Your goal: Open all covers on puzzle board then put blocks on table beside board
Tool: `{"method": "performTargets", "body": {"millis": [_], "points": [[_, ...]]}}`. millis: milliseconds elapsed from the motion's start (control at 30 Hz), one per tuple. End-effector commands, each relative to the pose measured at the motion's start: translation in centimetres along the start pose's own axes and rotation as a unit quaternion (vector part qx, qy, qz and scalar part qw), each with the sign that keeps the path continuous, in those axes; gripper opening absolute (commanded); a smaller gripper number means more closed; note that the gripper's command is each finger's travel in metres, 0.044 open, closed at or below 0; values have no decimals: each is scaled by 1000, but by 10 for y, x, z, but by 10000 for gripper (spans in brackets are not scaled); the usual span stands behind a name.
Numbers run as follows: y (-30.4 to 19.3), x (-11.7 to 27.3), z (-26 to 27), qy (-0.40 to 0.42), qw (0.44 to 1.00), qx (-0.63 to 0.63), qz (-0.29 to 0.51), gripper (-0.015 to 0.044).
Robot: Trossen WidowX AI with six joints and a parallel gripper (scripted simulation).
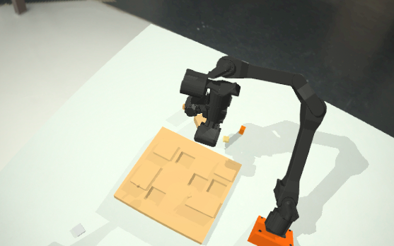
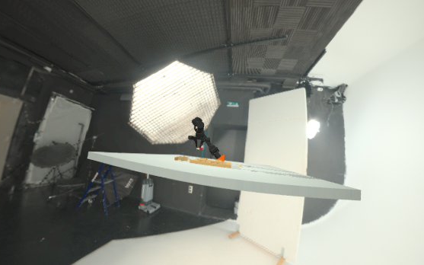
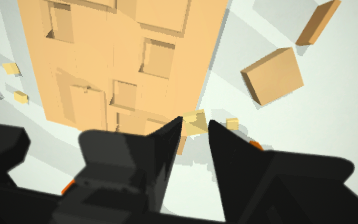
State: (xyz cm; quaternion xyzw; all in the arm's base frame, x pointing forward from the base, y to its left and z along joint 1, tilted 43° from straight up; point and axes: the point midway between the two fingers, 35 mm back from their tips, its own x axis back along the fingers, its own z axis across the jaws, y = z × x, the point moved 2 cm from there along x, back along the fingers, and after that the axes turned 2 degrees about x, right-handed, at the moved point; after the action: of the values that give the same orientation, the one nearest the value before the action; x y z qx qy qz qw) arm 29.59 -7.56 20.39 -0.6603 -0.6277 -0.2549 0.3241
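My gripper (image 2: 199, 148) (image 3: 195, 122) is shut on a yellow block (image 3: 195, 123), held above the table near a corner of the board; in the top view the arm hides its fingertips. The tan puzzle board (image 1: 176, 178) (image 3: 90, 55) shows several uncovered wells that look empty, among them one well (image 1: 198, 180) and another well (image 3: 159, 58). Flat covers, such as one cover (image 1: 146, 177) and another cover (image 1: 204, 206), sit beside the wells. A small yellow block (image 1: 226, 139) (image 3: 232, 123) lies off the board. Two more yellow blocks lie beyond its other side, one block (image 3: 11, 69) and another block (image 3: 21, 97).
An orange piece (image 1: 242, 130) (image 3: 255, 145) lies near the small yellow block. A tan box (image 1: 199, 121) (image 3: 275, 77) and a second tan piece (image 3: 319, 22) stand off the board. A grey piece (image 1: 78, 230) lies on the table. The orange arm base (image 1: 261, 233) stands beside the board.
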Motion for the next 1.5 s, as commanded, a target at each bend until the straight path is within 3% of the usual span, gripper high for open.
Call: {"method": "performTargets", "body": {"millis": [0,933,1467], "points": [[-15,0,-13,-3,1000,2,1,80],[-111,0,-62,-9,1000,2,3,80],[-110,-16,-62,-6,1000,1,3,80]]}}
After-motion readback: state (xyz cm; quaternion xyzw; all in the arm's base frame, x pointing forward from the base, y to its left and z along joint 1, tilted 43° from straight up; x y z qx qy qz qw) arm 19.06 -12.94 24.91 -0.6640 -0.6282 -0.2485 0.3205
